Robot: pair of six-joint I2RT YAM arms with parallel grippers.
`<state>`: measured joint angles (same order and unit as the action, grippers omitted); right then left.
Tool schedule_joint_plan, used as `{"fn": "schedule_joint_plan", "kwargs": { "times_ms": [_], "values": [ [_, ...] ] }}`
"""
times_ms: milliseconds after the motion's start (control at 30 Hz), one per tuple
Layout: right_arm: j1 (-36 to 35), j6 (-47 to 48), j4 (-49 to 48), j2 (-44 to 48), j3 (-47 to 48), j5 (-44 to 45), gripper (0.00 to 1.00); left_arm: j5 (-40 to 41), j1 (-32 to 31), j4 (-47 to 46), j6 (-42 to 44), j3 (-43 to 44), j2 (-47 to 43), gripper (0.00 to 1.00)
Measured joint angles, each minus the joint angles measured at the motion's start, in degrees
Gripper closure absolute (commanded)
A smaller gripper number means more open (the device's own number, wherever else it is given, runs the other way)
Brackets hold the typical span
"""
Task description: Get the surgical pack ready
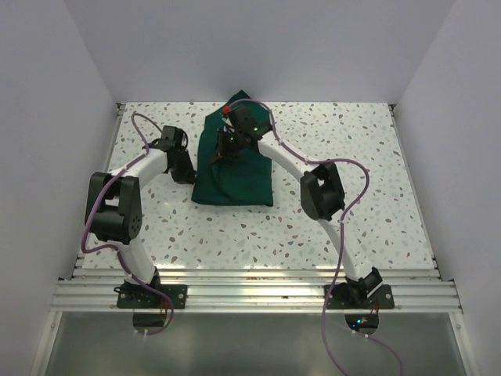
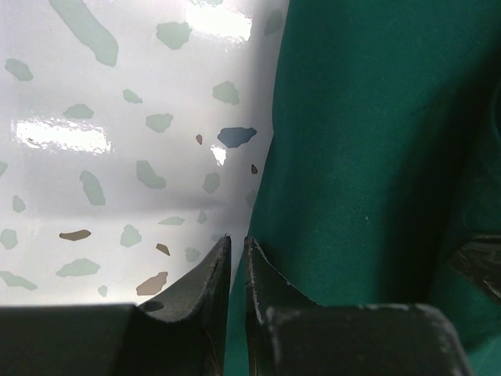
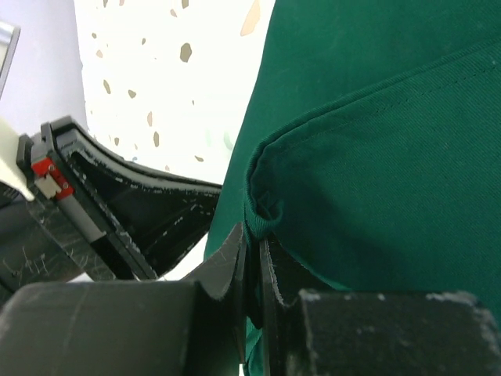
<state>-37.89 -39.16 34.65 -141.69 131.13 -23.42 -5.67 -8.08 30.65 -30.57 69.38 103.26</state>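
Speckled white worktop carries everything here, with pale walls closing it in. Starting from its 6 o'clock edge and working outward, the left hand comes first, set low at the 9 o'clock side of the surgical pack. Its jaws stand nearly together and the pack's cloth edge runs straight into the slit between them, so it looks clenched on that edge, though the wrist view is too tight to be sure. The pack lies just past the worktop's centre, toward 12 o'clock, and already reads as a squarish dark green bundle with folded sides. No tray, instruments or gauze show anywhere, so I judge they are wrapped inside. Farther out, over the bundle's left-middle part, the right hand is clenched on a small fold at a corner of the cloth, the hem bunched right at its tips. Beyond it a bit of loose green cloth pokes out toward the back wall. On that evidence the loading and main folds are done. What seems left is tucking the held edges, tidying the far flap, and letting go.
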Motion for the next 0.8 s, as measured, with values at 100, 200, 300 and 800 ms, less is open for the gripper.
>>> {"fn": "schedule_joint_plan", "kwargs": {
  "times_ms": [100, 200, 300, 800],
  "values": [
    [0.0, -1.4, -1.1, -0.2, -0.1, 0.6, 0.99, -0.2, 0.1, -0.1, -0.3, 0.0, 0.0, 0.85],
    [0.0, -2.5, -2.7, -0.2, -0.7, 1.8, 0.97, -0.2, 0.1, -0.2, -0.3, -0.1, 0.0, 0.85],
    [0.0, -3.3, -3.2, -0.3, -0.7, 2.6, 0.96, -0.2, 0.1, -0.2, -0.3, -0.2, 0.0, 0.84],
    [-0.6, -5.1, -5.0, -4.2, 3.7, 0.9, 0.45, 0.2, 0.2, 1.6, 0.4, 0.0, -0.9, 0.75]
  ]
}}
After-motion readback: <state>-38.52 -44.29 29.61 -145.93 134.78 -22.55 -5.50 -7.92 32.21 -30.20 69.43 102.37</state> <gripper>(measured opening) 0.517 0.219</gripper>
